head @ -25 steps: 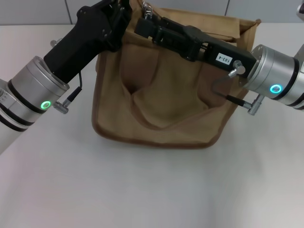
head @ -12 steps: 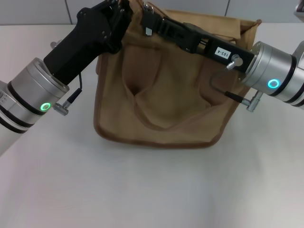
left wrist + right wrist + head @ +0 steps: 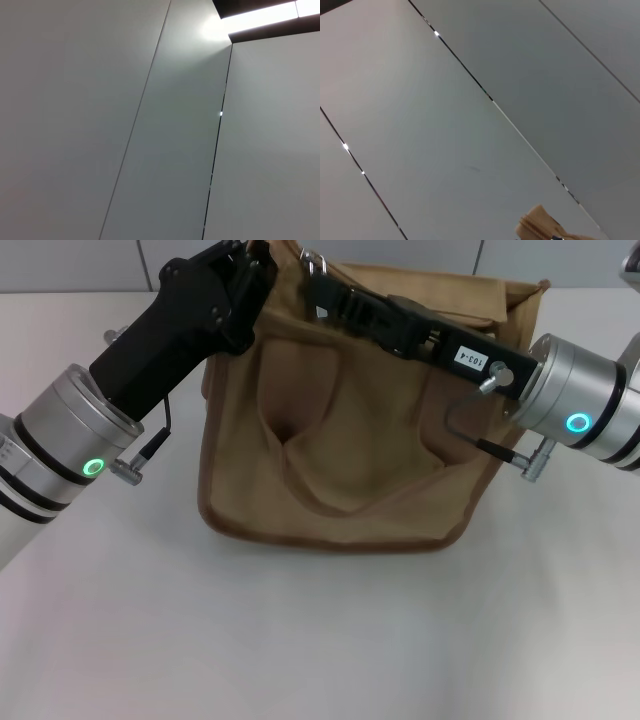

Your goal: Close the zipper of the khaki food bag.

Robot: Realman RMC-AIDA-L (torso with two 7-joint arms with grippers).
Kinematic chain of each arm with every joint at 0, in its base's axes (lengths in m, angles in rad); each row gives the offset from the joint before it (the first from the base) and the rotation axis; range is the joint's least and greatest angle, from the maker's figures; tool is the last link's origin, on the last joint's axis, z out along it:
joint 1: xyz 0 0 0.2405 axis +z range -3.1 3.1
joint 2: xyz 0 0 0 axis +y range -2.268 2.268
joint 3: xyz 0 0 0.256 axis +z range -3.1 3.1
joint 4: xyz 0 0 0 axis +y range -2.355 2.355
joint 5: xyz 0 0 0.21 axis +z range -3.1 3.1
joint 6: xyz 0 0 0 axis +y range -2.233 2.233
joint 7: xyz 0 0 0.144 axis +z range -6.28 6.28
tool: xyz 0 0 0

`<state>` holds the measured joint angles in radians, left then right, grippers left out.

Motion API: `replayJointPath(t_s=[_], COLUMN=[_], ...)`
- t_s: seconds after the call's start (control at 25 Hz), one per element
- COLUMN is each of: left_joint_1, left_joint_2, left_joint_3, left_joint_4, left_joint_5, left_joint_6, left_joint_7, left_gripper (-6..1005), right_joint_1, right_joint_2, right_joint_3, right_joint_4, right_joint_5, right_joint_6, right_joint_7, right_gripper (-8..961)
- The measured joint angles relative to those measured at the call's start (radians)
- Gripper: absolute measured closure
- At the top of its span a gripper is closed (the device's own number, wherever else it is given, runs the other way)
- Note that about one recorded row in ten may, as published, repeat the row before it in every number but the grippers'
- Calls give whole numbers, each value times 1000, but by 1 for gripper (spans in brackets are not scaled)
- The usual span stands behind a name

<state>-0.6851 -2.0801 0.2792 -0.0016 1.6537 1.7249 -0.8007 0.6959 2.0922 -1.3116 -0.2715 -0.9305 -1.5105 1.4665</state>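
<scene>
Tan canvas food bag (image 3: 340,450), sagging front.

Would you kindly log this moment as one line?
left gripper: at khaki food bag top left corner | right gripper: at bag top, near left gripper | zipper: pull visible at right gripper

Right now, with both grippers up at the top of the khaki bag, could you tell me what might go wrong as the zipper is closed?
1. The right gripper works at the top edge of the khaki food bag, beside the left gripper; the two could collide.
2. The bag's front sags in folds, so a pull may drag the soft bag rather than run the zipper.
3. Neither wrist view shows the pull tab, so a slipped grip could go unnoticed.
</scene>
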Motion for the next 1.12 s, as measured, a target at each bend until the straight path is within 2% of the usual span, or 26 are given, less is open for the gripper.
replayJointPath(t_s=[0.2,0.64,0.8,1.12], left_joint_1=[6,65,102,139], left_joint_2=[0,4,6,6], left_joint_3=[0,-71,-115,-142], left_joint_4=[0,13,23,29], left_joint_5=[0,0,-1,-2], left_joint_6=[2,2,5,7], left_joint_7=[0,0,0,0], left_gripper=[960,960,959,959], right_joint_1=[-11,-86,-116,-169], right_joint_2=[-3,-12,-22,-38], right_joint_3=[0,9,12,18], right_joint_4=[0,-8,-11,-16], right_joint_5=[-1,-2,-2,2], right_joint_6=[-3,-7,-11,-46], right_joint_7=[1,30,52,72], right_gripper=[952,931,924,909])
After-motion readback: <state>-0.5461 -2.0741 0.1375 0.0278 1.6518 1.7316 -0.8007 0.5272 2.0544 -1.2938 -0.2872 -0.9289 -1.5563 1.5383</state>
